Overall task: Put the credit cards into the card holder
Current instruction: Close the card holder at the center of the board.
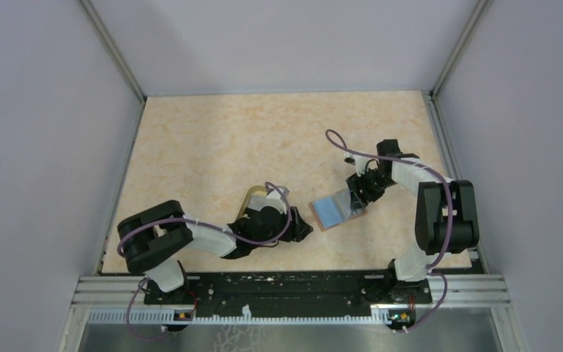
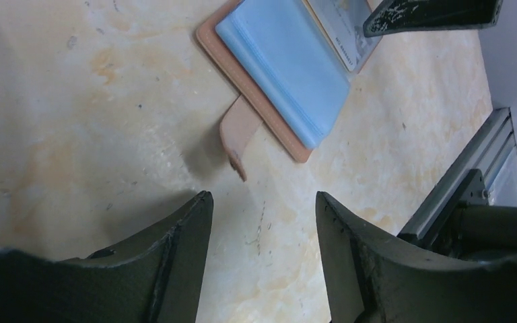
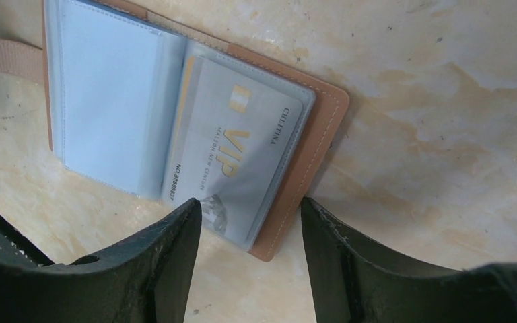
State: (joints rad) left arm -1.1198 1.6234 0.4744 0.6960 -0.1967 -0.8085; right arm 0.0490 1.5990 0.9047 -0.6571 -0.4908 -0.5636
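Observation:
The card holder (image 1: 330,210) lies open on the table, light blue sleeves up, brown rim showing. In the right wrist view a grey-white VIP card (image 3: 232,151) sits inside its right sleeve (image 3: 279,121); the left sleeve (image 3: 104,94) looks empty. My right gripper (image 3: 249,210) is open and empty, just off the holder's near right corner. In the top view it (image 1: 355,196) is at the holder's right edge. My left gripper (image 2: 264,202) is open and empty, a little short of the holder's tab (image 2: 237,131). In the top view it (image 1: 304,229) is left of the holder. No loose cards show.
A tan-rimmed oval dish (image 1: 253,199) lies mostly hidden under my left arm. The metal rail (image 2: 468,178) runs along the table's near edge. The right gripper's finger (image 2: 431,13) shows above the holder (image 2: 286,67) in the left wrist view. Grey walls enclose the table.

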